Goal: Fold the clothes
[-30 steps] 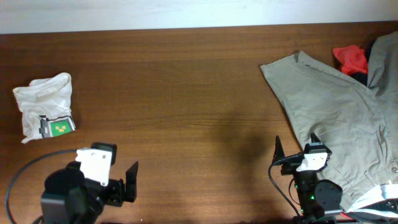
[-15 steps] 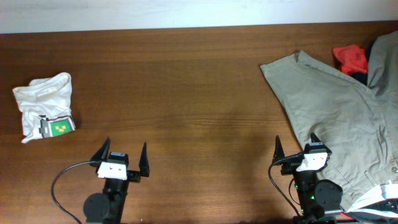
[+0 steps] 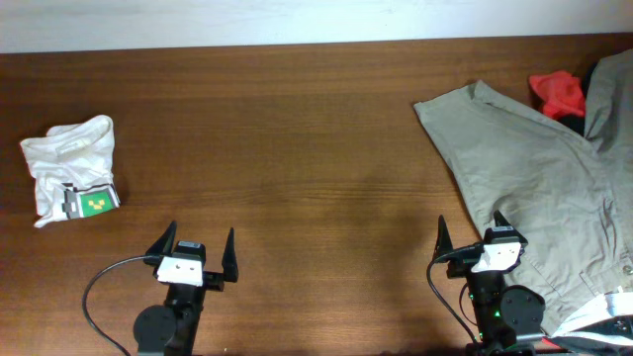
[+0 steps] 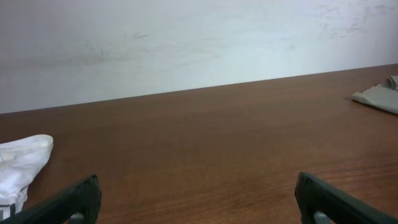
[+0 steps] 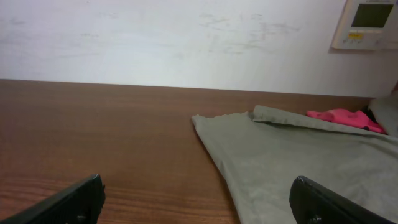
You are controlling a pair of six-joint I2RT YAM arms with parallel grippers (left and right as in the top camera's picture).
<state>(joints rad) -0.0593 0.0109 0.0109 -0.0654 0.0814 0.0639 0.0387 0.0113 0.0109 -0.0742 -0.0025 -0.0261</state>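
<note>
While both of our tools hold their fingers spread wide with nothing between them, the right tool (image 3: 470, 229) sits just at the near-left edge of the khaki-grey garment (image 3: 534, 178). The left tool (image 3: 198, 237) stands well to that garment's left, over the bare counter (image 3: 297, 148). Farther left of the garment, the white clothes (image 3: 69, 163) lie bunched, their green-marked label (image 3: 94, 202) showing. A red cloth (image 3: 557, 92) touches the garment's far right side.
</note>
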